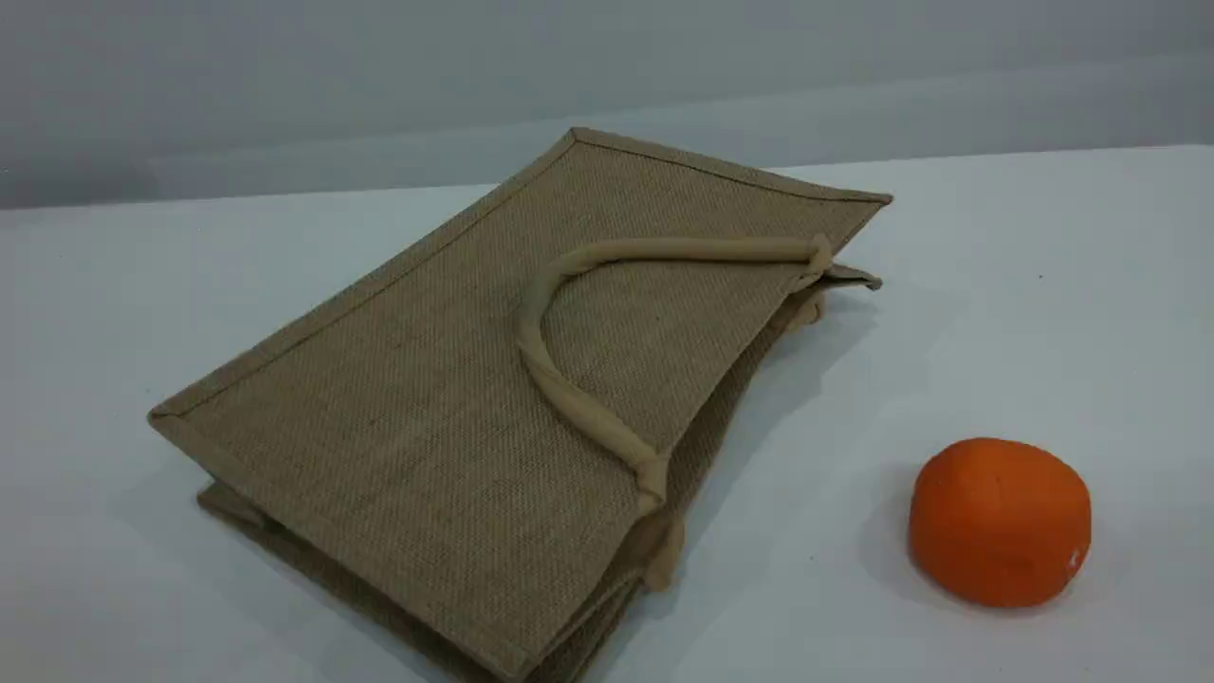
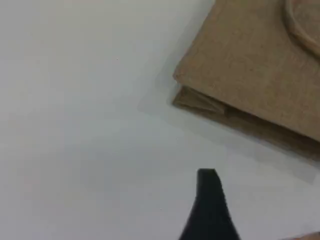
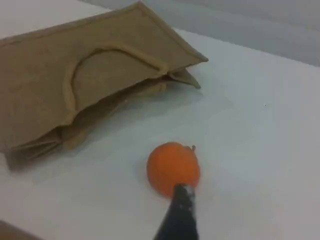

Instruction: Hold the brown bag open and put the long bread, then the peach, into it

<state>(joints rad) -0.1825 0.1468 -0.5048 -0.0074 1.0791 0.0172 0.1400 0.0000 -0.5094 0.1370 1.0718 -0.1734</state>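
The brown bag [image 1: 427, 408] lies flat on the white table, its mouth toward the right and nearly closed. One beige loop handle [image 1: 569, 398] rests on its upper panel. No arm shows in the scene view. In the left wrist view a dark fingertip [image 2: 210, 200] of my left gripper hangs over bare table, short of a corner of the bag [image 2: 250, 65]. In the right wrist view my right gripper's fingertip [image 3: 179, 215] sits just in front of the orange peach, with the bag [image 3: 45, 85] beyond it. Nothing is held by either gripper. Only an edge of the long bread is in view.
The bright orange round peach [image 1: 1001, 520] sits on the table to the right of the bag's mouth, and it also shows in the right wrist view [image 3: 172, 167]. A grey wall runs behind the table's far edge [image 1: 1043, 152].
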